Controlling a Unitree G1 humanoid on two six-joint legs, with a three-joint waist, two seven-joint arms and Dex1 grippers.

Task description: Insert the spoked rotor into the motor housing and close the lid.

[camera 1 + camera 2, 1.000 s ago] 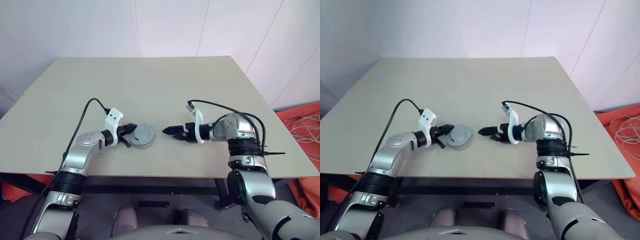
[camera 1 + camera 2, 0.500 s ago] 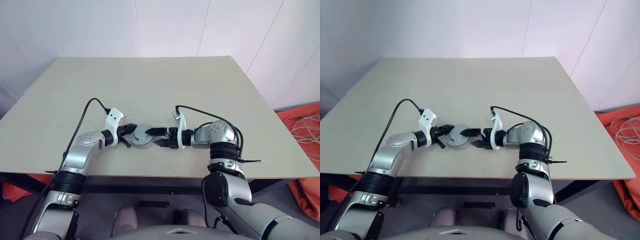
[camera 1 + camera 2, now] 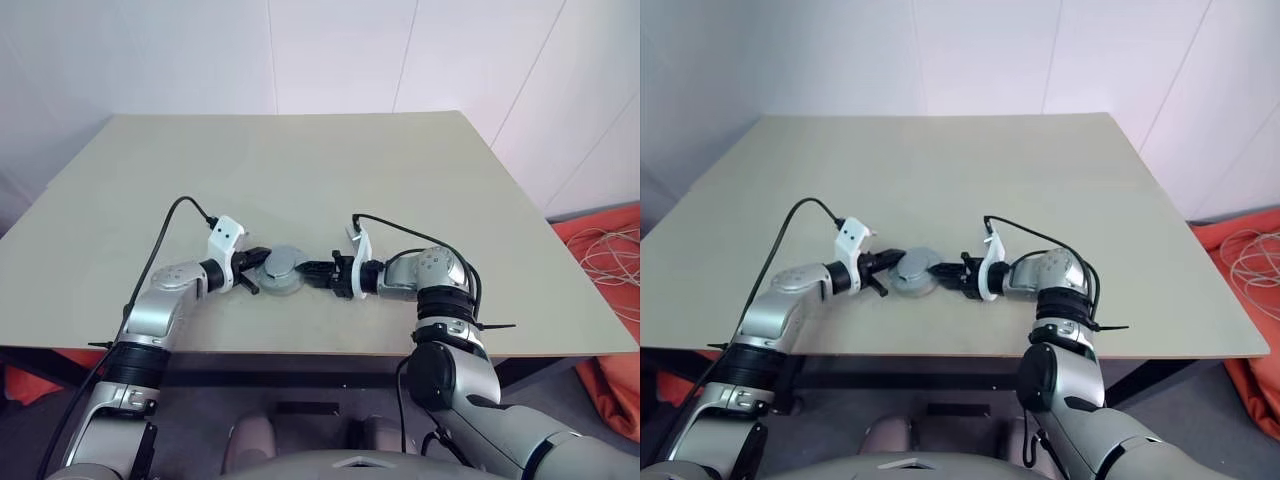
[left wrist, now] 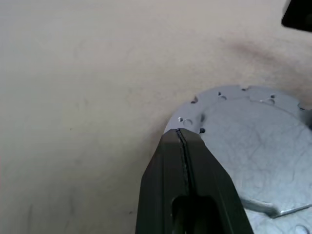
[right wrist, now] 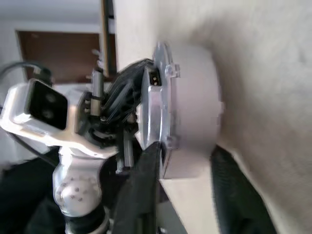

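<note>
Right gripper is on the grey round assembly near the table's front edge: two black fingers partly closed, one either side of it, reaching in from the robot's right. In the right wrist view one finger sits against the flanged plate, the other against the far side of the plain pale drum, so it looks like a grip across the thickness, though contact on the far finger is not clear. That assembly reads as the motor housing with the lid on it; only plain grey metal faces show, no windings visible, and I can't tell which face is which part. Spoked rotor can't be made out. Left gripper is pressed fully shut, fingertips together with nothing between them, tip resting on the rim of the grey disc with the small holes, coming in from the opposite side. Both grippers meet at the assembly, arms low over the beige table. Black cables loop off both wrists.
</note>
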